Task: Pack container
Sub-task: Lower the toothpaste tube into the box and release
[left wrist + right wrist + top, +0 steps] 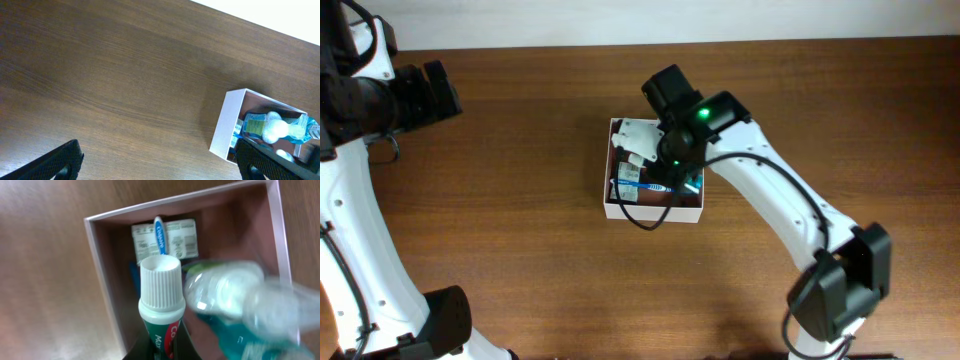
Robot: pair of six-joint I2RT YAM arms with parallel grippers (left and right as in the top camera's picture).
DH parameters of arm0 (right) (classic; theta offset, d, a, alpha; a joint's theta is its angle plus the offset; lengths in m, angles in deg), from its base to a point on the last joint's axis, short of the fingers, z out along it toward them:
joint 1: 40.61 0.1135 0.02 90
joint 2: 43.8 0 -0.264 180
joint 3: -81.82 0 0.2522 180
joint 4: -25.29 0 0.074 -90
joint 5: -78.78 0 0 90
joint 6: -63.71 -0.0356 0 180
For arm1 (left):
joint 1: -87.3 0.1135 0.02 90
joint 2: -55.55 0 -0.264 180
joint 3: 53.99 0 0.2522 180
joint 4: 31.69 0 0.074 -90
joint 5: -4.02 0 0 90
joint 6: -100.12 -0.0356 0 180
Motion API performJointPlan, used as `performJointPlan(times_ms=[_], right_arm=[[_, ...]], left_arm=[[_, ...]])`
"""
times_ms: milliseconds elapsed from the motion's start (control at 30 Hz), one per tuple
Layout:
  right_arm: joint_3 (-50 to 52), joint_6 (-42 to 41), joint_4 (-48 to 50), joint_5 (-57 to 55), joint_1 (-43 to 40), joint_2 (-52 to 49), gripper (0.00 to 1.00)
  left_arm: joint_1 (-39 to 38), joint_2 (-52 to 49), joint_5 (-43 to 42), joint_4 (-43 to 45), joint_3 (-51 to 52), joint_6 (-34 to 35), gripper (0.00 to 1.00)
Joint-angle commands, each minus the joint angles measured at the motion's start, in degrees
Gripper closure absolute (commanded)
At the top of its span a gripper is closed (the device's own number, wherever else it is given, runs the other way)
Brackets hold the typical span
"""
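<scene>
The container (608, 185) is a square white box with a pinkish-brown inside, at the table's middle; it also shows in the left wrist view (225, 125) and the right wrist view (100, 255). My right gripper (665, 165) hangs over it, shut on a green toothpaste tube with a white ribbed cap (160, 287). Inside lie a blue toothbrush (159, 235), a green-and-white soap packet (180, 237) and a clear bottle of blue liquid (235, 305). My left gripper (160, 162) is open and empty, far to the left (430, 90).
Brown wooden table (520, 250) all around the box. The right arm's base (840, 280) stands at the front right, the left arm's base (440, 320) at the front left.
</scene>
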Motion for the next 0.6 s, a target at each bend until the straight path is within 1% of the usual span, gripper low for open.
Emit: performJointPlan(times_ms=[0,33,67,100,133,167,200,267,333,433,467,500,567], right_arm=[[0.4,4.1,1.5,0.0,0.2,-2.3,0.95],[0.4,4.1,1.7,0.0,0.3,-2.6,0.82],[0.4,4.1,1.7,-0.1,0.4,-2.7,0.65],[0.4,4.1,1.8,-0.1,0.4,-2.7,0.57],[0.4,4.1,1.7,-0.1,0.4,-2.6,0.52],[0.3,3.2,1.7,-0.5,0.4,-2.3,0.16],[0.1,1.4,1.6,-1.4,0.4,-1.9,0.01],[-0.9,-3.4,1.0,-2.3,0.4,-0.9,0.01],[-3.3,-8.9,-2.1,-2.2,0.4,1.2,0.01],[-6.8,-11.2,-7.7,-2.2,0.4,4.0,0.01],[-9.8,-11.3,-12.1,-2.2,0.4,6.1,0.01],[-11.5,-12.1,-14.1,-2.2,0.4,7.2,0.01],[-15.7,-15.7,-17.6,-2.2,0.4,10.0,0.01]], left_arm=[[0.2,-0.2,0.2,0.0,-0.3,0.1,0.01],[0.2,-0.2,0.2,0.0,-0.3,0.1,0.01],[0.2,-0.2,0.2,0.0,-0.3,0.1,0.01],[0.2,-0.2,0.2,0.0,-0.3,0.1,0.01],[0.2,-0.2,0.2,0.0,-0.3,0.1,0.01],[0.2,-0.2,0.2,0.0,-0.3,0.1,0.01],[0.2,-0.2,0.2,0.0,-0.3,0.1,0.01],[0.2,-0.2,0.2,0.0,-0.3,0.1,0.01],[0.2,-0.2,0.2,0.0,-0.3,0.1,0.01],[0.2,-0.2,0.2,0.0,-0.3,0.1,0.01],[0.2,-0.2,0.2,0.0,-0.3,0.1,0.01],[0.2,-0.2,0.2,0.0,-0.3,0.1,0.01],[0.2,-0.2,0.2,0.0,-0.3,0.1,0.01]])
